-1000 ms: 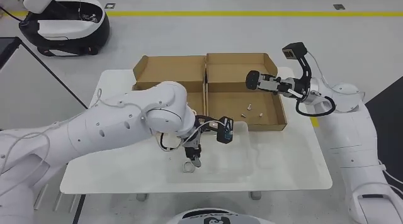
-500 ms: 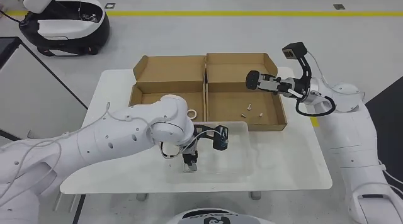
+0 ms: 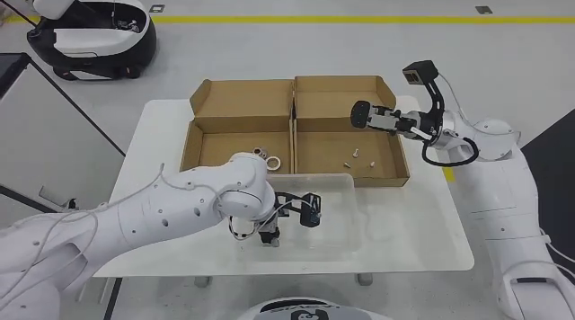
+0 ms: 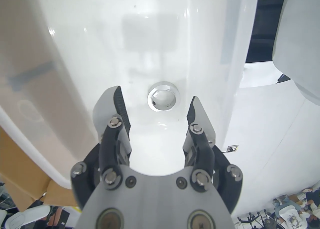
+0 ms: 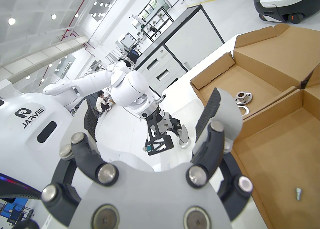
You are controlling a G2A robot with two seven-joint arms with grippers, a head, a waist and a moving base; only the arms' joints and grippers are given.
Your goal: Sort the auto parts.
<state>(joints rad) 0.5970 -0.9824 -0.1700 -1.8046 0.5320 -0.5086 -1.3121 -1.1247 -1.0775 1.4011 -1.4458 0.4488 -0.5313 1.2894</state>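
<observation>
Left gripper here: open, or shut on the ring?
Open. In the left wrist view the left gripper's jaws stand apart, and the metal ring lies free on the white tray between them, untouched.

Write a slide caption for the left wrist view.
Left end effector, open, poised over a metal ring lying in the white bin.

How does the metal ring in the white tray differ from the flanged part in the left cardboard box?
The ring is a plain band; the flanged part has a wide flat base with a raised collar. The ring lies in the white tray, the flanged part in the left cardboard box. The ring sits right by the open left gripper; the flanged part lies away from it. Both are shiny metal with a round centre hole.
</observation>
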